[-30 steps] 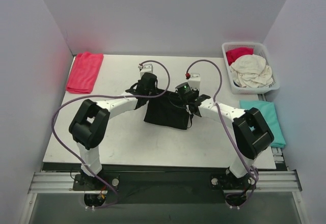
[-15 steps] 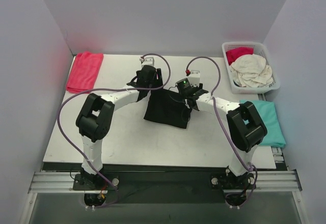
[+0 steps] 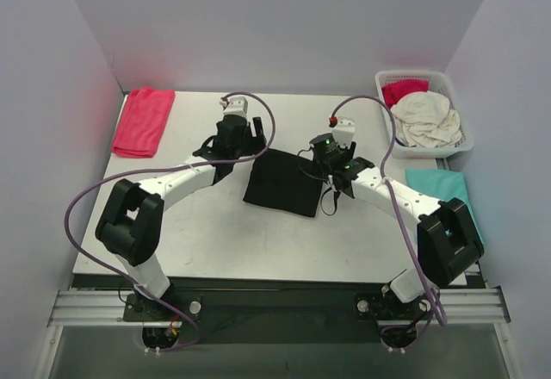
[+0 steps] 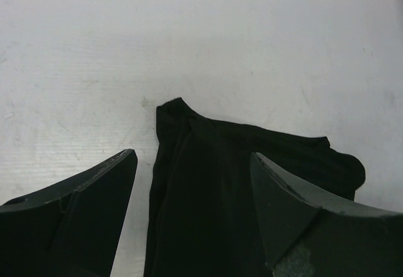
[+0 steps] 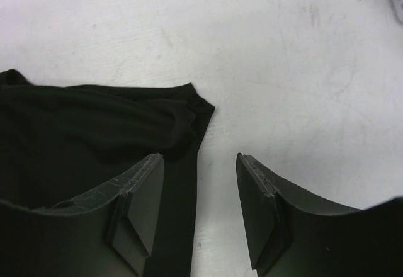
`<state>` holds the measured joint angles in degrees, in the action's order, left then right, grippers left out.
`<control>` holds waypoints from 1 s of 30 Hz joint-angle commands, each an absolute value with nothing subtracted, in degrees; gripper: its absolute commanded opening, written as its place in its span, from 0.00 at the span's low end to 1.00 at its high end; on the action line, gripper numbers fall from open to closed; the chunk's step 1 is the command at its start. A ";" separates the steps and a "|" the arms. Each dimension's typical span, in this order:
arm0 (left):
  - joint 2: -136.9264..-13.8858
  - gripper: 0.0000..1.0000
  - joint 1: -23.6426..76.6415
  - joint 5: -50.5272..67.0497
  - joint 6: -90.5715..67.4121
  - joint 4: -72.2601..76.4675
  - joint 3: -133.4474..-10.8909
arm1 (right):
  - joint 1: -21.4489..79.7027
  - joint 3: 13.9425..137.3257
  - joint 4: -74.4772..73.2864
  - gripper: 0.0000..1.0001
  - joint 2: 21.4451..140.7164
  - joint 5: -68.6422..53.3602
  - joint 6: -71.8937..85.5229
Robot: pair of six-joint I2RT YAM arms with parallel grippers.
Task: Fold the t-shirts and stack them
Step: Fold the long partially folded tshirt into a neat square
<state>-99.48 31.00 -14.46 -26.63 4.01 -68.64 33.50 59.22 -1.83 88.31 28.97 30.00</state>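
Black t-shirt (image 3: pixel 280 183) between left end effector (image 4: pixel 192 157) and right end effector (image 5: pixel 200 157)

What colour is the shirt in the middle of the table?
The t-shirt is plain black, seen best in the top external view.

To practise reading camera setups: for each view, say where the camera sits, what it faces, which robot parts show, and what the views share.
Top external: above and behind the arm bases, looking down on the table; both arms whole, left gripper and right gripper at far corners of the black t-shirt.
Left wrist: on the left wrist, facing down past its open fingers at one shirt corner.
Right wrist: on the right wrist, facing its open fingers and the other corner.
Shared: all show the black t-shirt on the table.
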 commanded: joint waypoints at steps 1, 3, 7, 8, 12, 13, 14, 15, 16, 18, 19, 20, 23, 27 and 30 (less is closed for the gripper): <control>-96.86 0.83 30.85 -8.62 -30.14 5.01 -65.40 | 35.24 57.66 -2.90 0.49 88.24 27.16 31.82; -97.20 0.83 30.85 -5.46 -32.16 5.01 -65.04 | 35.59 58.09 -2.73 0.49 89.55 26.11 32.08; -100.10 0.81 30.85 -2.02 -34.71 4.83 -65.30 | 35.77 59.50 -1.94 0.48 94.03 24.26 33.13; -100.80 0.80 30.85 -1.85 -35.24 4.66 -65.56 | 35.77 60.02 -1.41 0.48 94.83 24.00 33.22; -103.36 0.77 30.85 -2.37 -35.77 3.61 -66.44 | 35.68 62.92 -0.53 0.46 99.39 23.03 32.44; -104.06 0.77 30.76 -3.07 -35.68 3.08 -66.62 | 35.60 63.63 -0.53 0.46 101.14 22.77 32.26; -104.50 0.77 30.85 -4.90 -35.68 2.55 -66.97 | 35.33 64.15 -0.44 0.45 101.95 22.85 32.17; -104.68 0.77 30.85 -5.10 -35.42 1.85 -67.15 | 35.25 65.20 -0.44 0.45 102.65 22.85 31.99; -105.46 0.77 30.85 -5.79 -35.16 1.41 -67.32 | 35.07 65.65 -0.44 0.45 104.05 22.94 31.91; -106.43 0.77 30.94 -9.22 -34.28 0.09 -68.46 | 34.37 66.62 -0.44 0.44 105.20 23.29 31.73; -107.74 0.77 30.85 -10.10 -33.93 -1.91 -68.99 | 34.02 67.32 -0.44 0.44 106.16 23.38 31.73; -108.54 0.77 30.94 -12.54 -33.49 -2.89 -69.52 | 33.67 67.67 -0.44 0.44 106.52 23.81 31.82; -111.79 0.77 30.94 -15.89 -32.35 -5.79 -71.71 | 32.26 68.20 -1.23 0.44 107.58 24.61 31.99; -116.44 0.77 31.02 -18.63 -31.91 -9.65 -74.79 | 30.24 68.90 -2.10 0.44 109.07 24.35 31.64; -117.68 0.77 31.03 -20.48 -32.61 -12.03 -76.46 | 29.62 70.13 -2.99 0.43 110.65 24.17 31.12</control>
<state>-115.59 31.14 -16.43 -32.95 -6.31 -74.65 30.30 67.79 -0.58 109.40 22.52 31.66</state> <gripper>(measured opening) 0.767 0.437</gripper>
